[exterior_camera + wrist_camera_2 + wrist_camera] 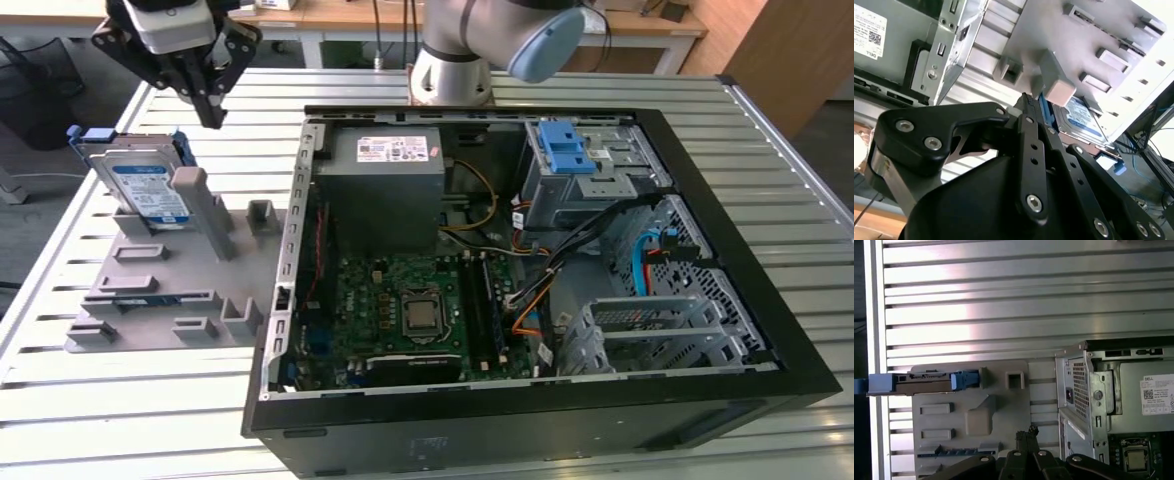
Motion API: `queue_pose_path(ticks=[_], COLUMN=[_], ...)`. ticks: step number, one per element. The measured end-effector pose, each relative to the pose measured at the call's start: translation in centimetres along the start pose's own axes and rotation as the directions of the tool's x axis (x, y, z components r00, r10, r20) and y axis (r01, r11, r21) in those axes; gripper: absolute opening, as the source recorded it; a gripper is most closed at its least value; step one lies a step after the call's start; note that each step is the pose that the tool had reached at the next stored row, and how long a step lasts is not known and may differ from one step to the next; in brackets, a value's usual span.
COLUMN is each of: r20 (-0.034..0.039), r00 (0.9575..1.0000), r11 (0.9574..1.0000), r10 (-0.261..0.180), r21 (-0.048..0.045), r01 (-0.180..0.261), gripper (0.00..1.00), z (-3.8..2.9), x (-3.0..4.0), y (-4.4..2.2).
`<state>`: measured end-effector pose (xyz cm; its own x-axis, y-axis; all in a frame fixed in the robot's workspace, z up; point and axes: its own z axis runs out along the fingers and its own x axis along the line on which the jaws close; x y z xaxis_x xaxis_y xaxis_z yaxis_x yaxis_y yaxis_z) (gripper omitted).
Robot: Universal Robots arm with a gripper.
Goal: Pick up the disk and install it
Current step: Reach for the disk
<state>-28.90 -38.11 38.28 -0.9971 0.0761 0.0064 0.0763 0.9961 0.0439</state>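
The disk stands upright on its edge in a slot of the grey holder, at the exterior view's left of the open computer case. It is silver with a white-and-blue label and a blue bracket. My gripper hangs above and just behind the disk, apart from it, fingers shut together with nothing between them. In the first wrist view the disk shows edge-on on the holder, past the gripper. In the second wrist view the disk lies beyond the closed fingertips.
Inside the case are a grey power-supply box, the motherboard, a light-blue latch on the drive cage and loose cables. The holder has several upright posts. Everything sits on a slatted metal table.
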Motion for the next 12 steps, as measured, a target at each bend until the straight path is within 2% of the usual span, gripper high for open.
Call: queue_pose_path(ticks=[7,12], r20=[-0.0001,0.0], r00=[1.0,1.0], r11=[1.0,1.0], r10=[0.0,0.0], r21=[0.0001,0.0], r01=[0.0,0.0], gripper=[0.11,0.11], z=[0.2,0.78], x=[2.19,4.45], y=[0.76,1.23])
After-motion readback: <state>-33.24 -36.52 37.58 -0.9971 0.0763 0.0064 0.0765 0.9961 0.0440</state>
